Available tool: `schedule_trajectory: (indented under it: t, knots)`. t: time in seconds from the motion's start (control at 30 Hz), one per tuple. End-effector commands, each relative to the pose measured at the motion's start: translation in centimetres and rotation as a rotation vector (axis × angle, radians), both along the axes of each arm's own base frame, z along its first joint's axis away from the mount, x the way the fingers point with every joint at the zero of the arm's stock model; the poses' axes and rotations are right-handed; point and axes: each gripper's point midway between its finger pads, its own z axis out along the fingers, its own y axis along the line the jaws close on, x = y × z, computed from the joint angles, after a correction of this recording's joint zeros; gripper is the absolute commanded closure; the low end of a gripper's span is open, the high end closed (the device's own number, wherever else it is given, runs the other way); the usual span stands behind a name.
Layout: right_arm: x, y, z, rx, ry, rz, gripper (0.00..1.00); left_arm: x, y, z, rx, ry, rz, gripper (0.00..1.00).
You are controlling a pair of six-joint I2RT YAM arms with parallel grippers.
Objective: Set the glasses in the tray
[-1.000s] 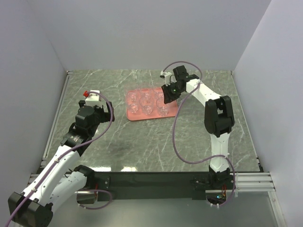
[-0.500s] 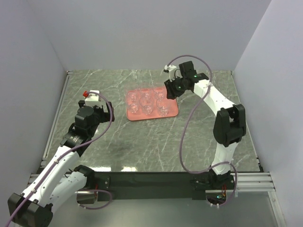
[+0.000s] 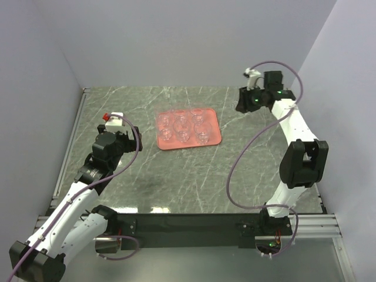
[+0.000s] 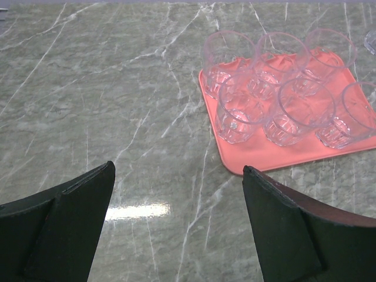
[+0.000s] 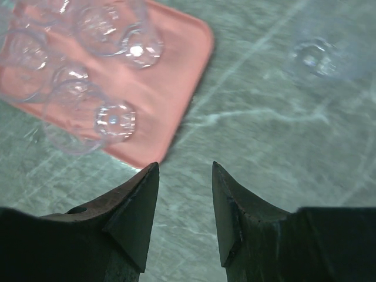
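Note:
The salmon-pink tray (image 3: 215, 139) lies at the middle of the table with several clear glasses (image 3: 183, 136) standing in it. It also shows in the left wrist view (image 4: 264, 157) and the right wrist view (image 5: 170, 64). One loose glass (image 5: 314, 59) stands on the table to the right of the tray; its edge shows in the left wrist view (image 4: 371, 41). My right gripper (image 5: 185, 167) (image 3: 241, 104) is open and empty, raised to the right of the tray. My left gripper (image 4: 178, 170) is wide open and empty, to the left of the tray (image 3: 121, 130).
The grey marble table (image 3: 176, 176) is walled on the left, back and right. A metal rail (image 3: 70, 141) runs along its left edge. A purple cable (image 3: 235, 176) hangs from the right arm.
My right gripper has lifted off the tray's right side and swung right and back, empty. The left arm has not moved.

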Motion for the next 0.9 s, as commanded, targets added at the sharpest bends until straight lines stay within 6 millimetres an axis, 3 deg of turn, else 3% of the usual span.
schedule_trajectory:
  t: [0.0,0.37,0.67,0.87]
  knots:
    - [1.5,-2.5,3.4,0.106,-0.062,-0.066,0.51,0.2,-0.2,1.5,-0.031,-0.051,-0.008,0.04]
    - [8.3,-9.4,3.5,0.146,-0.022,-0.316,0.51,0.1,-0.2,1.7,-0.033,-0.058,-0.006,0.04]
    - [12.8,-12.5,0.8,0.212,0.008,-0.663,0.51,0.2,-0.3,1.5,-0.031,-0.052,-0.012,0.04]
    - [14.4,-12.3,-1.8,0.229,0.043,-0.682,0.52,0.3,-0.5,1.4,-0.03,-0.046,-0.018,0.04]
